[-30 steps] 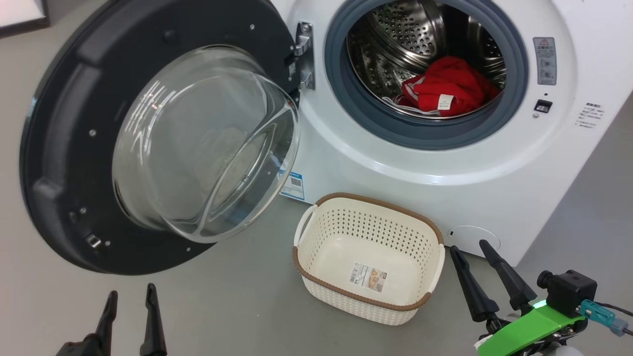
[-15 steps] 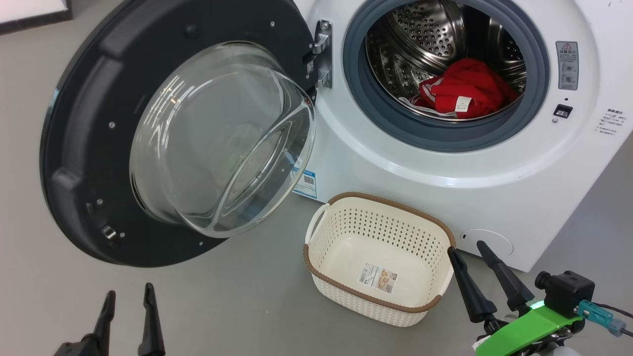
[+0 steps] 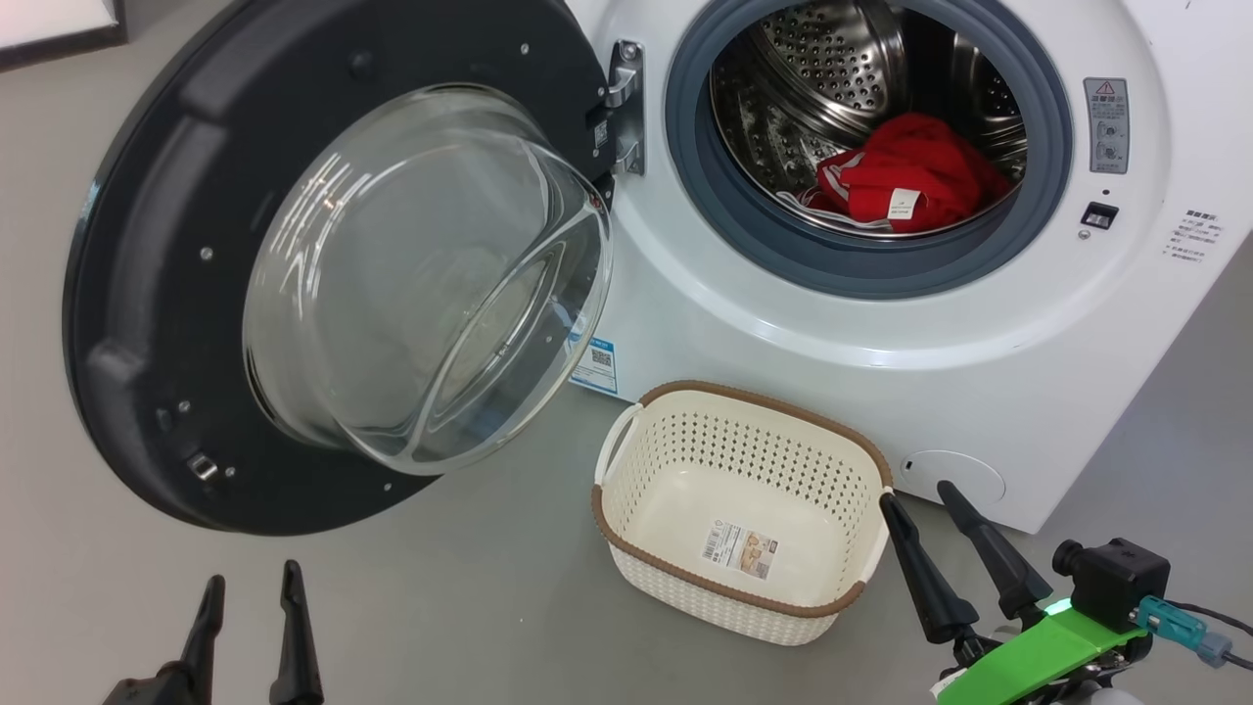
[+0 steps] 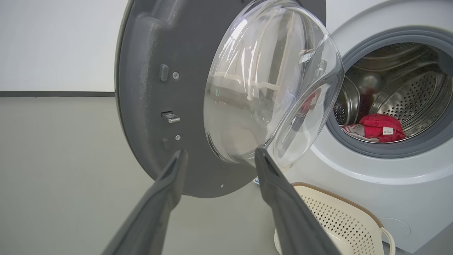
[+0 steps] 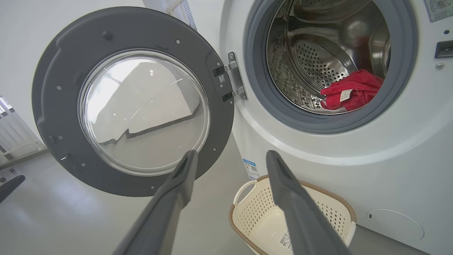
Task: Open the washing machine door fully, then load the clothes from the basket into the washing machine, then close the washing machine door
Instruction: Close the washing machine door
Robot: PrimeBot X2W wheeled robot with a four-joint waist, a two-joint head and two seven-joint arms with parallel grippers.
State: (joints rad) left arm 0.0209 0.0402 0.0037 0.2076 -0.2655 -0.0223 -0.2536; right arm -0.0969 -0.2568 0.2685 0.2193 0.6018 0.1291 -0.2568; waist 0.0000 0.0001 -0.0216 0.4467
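A plain grey floor [image 3: 489, 607] runs up to a big white front-loading washing machine [image 3: 783, 323]. Its round black washing machine door [image 3: 147, 294] hangs wide open on the left, the bulging glass window [image 3: 421, 284] facing out.

Over the last second the whole scene has slid slightly sideways in the head view, which is the camera moving. The objects keep the same arrangement. The clothes [image 3: 910, 181], 1 red garment with a small white label, lie inside the steel drum [image 3: 832, 59]. The basket [image 3: 724, 612] sits empty on the floor in front of the machine, with only a sticker on its bottom. So loading looks done and, by my reading, only closing the door remains.

The left gripper [image 3: 251, 573] sits low at the lower left. Its 2 dark fingers are spread, hold nothing and point up toward the door's lower edge, well apart from it. The right gripper [image 3: 915, 493] sits at the lower right, just beside the basket's right end. Its 2 fingers are also spread and empty, tilted up and to the left
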